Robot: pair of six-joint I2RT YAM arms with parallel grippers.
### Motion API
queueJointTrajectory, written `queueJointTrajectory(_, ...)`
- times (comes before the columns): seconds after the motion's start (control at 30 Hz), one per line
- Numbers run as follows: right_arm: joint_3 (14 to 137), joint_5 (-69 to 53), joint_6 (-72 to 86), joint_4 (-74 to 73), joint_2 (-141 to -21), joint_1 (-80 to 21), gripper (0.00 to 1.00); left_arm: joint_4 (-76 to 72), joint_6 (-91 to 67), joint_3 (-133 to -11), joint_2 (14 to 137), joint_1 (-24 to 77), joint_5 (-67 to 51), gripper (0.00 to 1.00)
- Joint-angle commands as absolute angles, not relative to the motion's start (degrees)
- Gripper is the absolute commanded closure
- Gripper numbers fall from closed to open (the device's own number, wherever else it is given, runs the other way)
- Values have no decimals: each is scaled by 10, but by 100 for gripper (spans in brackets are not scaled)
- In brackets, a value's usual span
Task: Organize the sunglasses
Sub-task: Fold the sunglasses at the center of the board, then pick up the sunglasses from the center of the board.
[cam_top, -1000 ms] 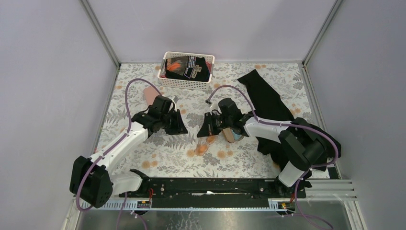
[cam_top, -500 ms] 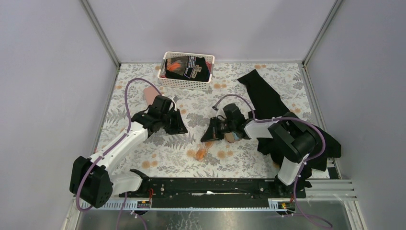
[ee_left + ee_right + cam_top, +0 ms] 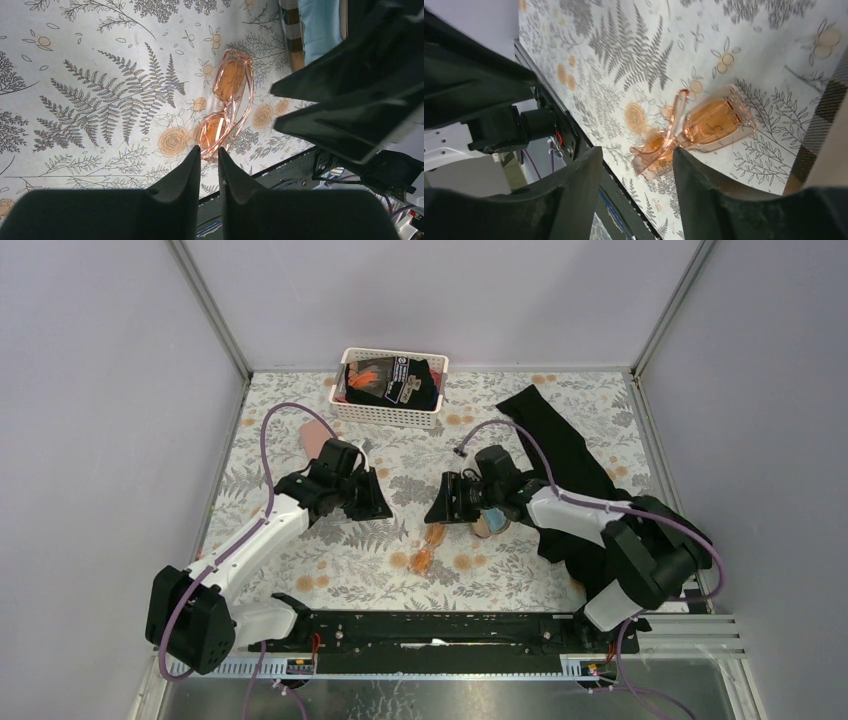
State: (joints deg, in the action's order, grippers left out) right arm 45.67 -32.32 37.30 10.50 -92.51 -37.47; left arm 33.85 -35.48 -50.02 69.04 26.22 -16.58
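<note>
The sunglasses [image 3: 227, 107] [image 3: 428, 546], pale orange-pink and folded, lie on the floral tablecloth in front of both grippers [image 3: 704, 125]. My right gripper [image 3: 636, 152] is open just above and behind them, with nothing between its fingers; in the top view it [image 3: 441, 510] hangs just beyond them. My left gripper [image 3: 209, 152] points at the sunglasses from the left [image 3: 374, 504]. Its jaws stand a narrow gap apart and hold nothing.
An open plaid case [image 3: 490, 522] with a light-blue cloth [image 3: 317, 25] lies under the right wrist. A white basket [image 3: 345, 408] of dark items stands at the back. A black cloth [image 3: 560, 455] covers the right side, and a pink case [image 3: 314, 438] lies behind the left arm.
My right gripper has opened. It has pulled back slightly. The left arm has not moved.
</note>
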Motion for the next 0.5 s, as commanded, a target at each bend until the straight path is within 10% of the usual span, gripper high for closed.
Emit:
queueJointTrajectory(0.0, 495, -262, 338, 25, -854, -374, 37, 315, -356, -504, 691, 267, -172, 77)
queueJointTrajectory(0.47, 405, -99, 409, -52, -697, -297, 60, 333, -392, -583, 776, 499, 43, 79)
